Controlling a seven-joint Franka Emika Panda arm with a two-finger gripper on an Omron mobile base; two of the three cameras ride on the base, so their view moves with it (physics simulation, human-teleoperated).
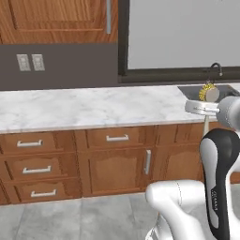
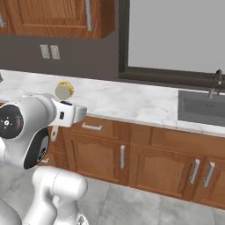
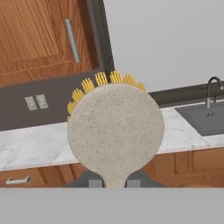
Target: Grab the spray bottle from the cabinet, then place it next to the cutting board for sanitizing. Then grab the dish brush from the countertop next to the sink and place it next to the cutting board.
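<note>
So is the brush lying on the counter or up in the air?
Up in the air: the shut gripper holds the dish brush by its handle, head upward.

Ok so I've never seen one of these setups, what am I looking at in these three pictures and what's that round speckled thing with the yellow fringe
It's a simulated kitchen with a white robot arm on a driving base. Two cameras ride on the base, behind the arm on its left and right; the third sits on the hand, looking along the gripper. The speckled disc is the back of a dish brush, yellow bristles behind it; the gripper is shut on its handle, holding it up in the air. Behind are a marble countertop, a sink and a wooden cabinet.
</note>
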